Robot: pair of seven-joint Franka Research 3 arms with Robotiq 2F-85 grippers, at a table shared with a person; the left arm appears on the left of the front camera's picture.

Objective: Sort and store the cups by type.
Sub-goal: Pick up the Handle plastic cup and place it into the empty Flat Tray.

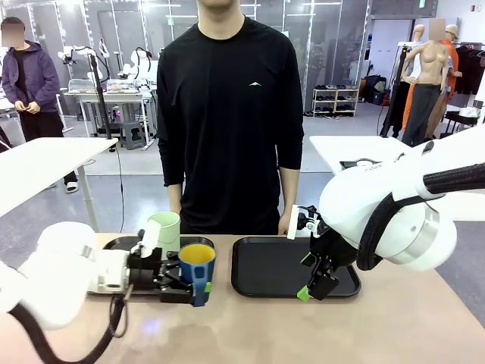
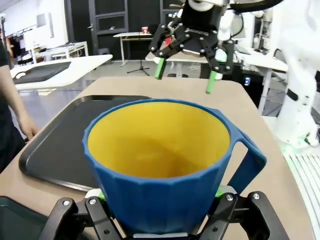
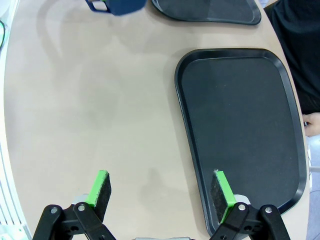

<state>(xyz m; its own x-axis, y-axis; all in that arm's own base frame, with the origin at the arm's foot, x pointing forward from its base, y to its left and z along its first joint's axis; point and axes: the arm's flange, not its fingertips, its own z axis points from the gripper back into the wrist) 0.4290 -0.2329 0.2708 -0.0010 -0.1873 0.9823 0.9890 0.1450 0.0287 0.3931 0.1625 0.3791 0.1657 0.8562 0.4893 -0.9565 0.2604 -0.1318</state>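
The left gripper [image 1: 189,288] is clamped low on the dark blue handled mug with yellow-orange interior [image 1: 198,271], raised clear of the table beside the left black tray's [image 1: 117,243] rim, where it could tip the tall mint-green plastic tumbler [image 1: 167,230] or catch the rim. The right gripper [image 1: 313,277], jaws apart and empty, hangs over the bare right black tray [image 1: 261,265], leaving open room there.

The blue mug [image 2: 165,170] looks like smooth moulded plastic, faceted outside, with a matt yellow-orange lining and a faint sheen on its rim. The mint-green tumbler [image 1: 165,230] seems matt plastic too, though it sits too far off to be sure. Both trays [image 3: 240,135] are black plastic with a fine dull grain. The surface [image 3: 100,115] is a smooth tan laminate. The right hand [image 3: 162,192] has black hard-plastic links with green rubbery pads.
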